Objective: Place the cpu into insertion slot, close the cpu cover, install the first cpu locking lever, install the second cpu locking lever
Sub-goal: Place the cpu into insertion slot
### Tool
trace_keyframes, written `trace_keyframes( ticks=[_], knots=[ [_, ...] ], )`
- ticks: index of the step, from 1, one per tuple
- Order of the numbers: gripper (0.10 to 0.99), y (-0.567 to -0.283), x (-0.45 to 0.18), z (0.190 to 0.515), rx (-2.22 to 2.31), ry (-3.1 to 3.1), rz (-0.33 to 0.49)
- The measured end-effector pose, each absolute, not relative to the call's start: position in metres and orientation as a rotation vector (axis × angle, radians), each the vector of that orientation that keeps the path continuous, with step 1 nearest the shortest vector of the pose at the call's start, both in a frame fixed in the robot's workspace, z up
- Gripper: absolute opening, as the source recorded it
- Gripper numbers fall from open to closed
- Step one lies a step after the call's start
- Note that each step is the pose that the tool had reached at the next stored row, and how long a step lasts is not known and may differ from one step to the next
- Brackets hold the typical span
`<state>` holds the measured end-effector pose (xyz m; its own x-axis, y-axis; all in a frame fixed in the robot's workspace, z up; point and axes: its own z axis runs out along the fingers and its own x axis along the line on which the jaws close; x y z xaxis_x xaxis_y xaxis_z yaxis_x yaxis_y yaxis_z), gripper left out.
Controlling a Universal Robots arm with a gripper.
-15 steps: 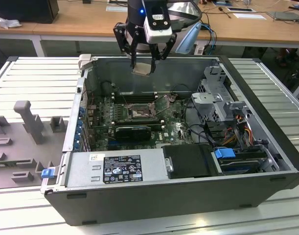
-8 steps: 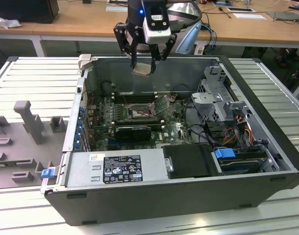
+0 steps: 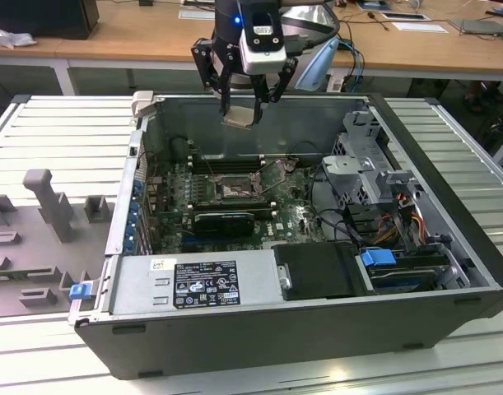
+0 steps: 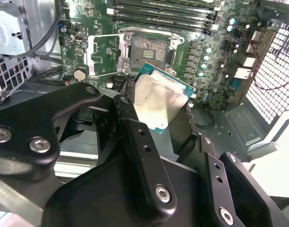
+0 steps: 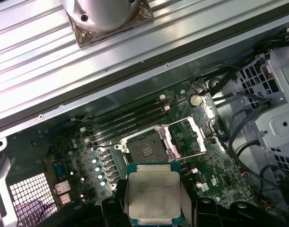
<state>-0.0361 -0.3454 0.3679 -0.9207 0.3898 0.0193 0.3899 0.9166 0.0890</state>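
Exterior view: an open PC case (image 3: 235, 337) lies on a ribbed metal tabletop (image 3: 449, 132). At upper centre of the frame the arm points straight down, w/ the pincer (image 3: 244, 109) hanging above the case's far wall.

The pincer is part-closed on the cpu (image 3: 239, 118). In the second wrist view its black fingers (image 4: 135, 137) pinch two opposite edges of the chip. The silvery face looks up toward the wrist, w/ a thin green rim around it, and the chip sits slightly tilted.

The slot (image 3: 235, 191) is mid-frame on the green board, well below the cpu and not directly under it. In both wrist views the slot (image 4: 146, 47) looks bare. The cover (image 4: 91, 56) is swung open, just beside it.

Handling, as a judgement: the cpu is prob. v. light, thin and stiff. Its smooth metal top could slip under a loose grip. The underside contacts and the slot's pins are likely fragile, so the edges are the right place to hold. It needs to go down flat, w/o force.
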Motion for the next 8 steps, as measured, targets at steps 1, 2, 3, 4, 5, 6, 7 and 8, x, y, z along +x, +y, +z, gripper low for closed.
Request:
trace_keyframes(
  ticks=[1, 2, 3, 4, 5, 6, 7, 8],
  knots=[
    [0.529, -0.3454, -0.0361, 0.3679, -0.63, -3.073, -0.143],
    [0.529, -0.3454, -0.0361, 0.3678, -0.635, -3.072, -0.143],
    [0.529, -0.3454, -0.0361, 0.3678, -0.645, -3.071, -0.143],
    [0.529, -0.3454, -0.0361, 0.3678, -0.651, -3.07, -0.143],
    [0.529, -0.3454, -0.0364, 0.3677, -0.655, -3.069, -0.143],
    [0.529, -0.3454, -0.037, 0.3677, -0.66, -3.068, -0.143],
    [0.529, -0.3454, -0.0378, 0.3675, -0.666, -3.067, -0.143],
    [0.529, -0.3454, -0.0379, 0.3673, -0.675, -3.065, -0.143]
  ],
)
